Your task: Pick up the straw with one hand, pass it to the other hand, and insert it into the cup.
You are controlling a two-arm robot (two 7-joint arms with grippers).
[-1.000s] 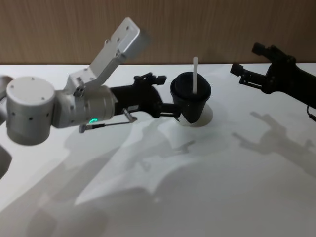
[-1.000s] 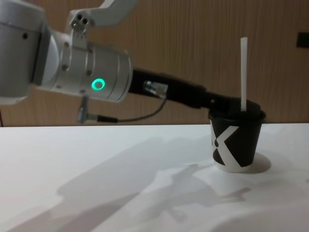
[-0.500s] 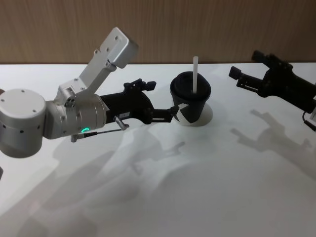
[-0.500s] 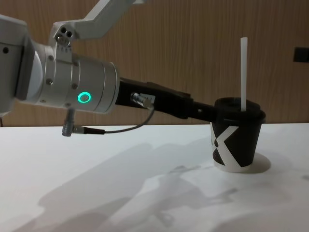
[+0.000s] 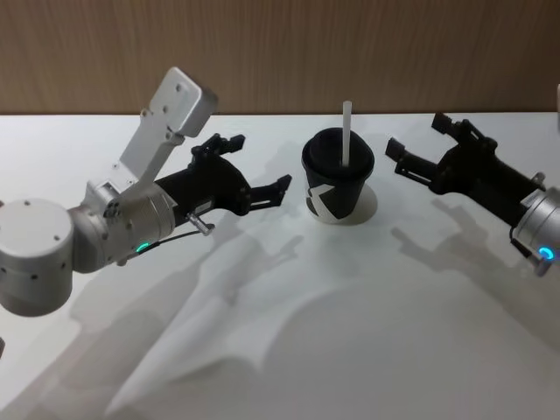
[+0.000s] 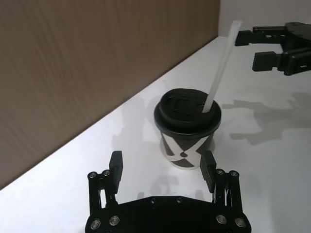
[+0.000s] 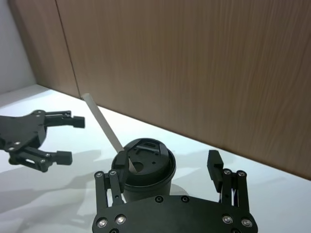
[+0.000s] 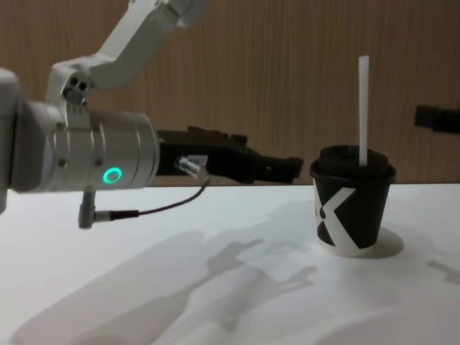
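Left tool open, straw upright in cup

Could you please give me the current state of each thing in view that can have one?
Straw: upright, standing in the cup through the lid, held by neither gripper.
Cup: upright on the table, black lid on.
Left gripper: open, empty, left of the cup, apart from it.
Right gripper: open, empty, right of the cup, apart from it.
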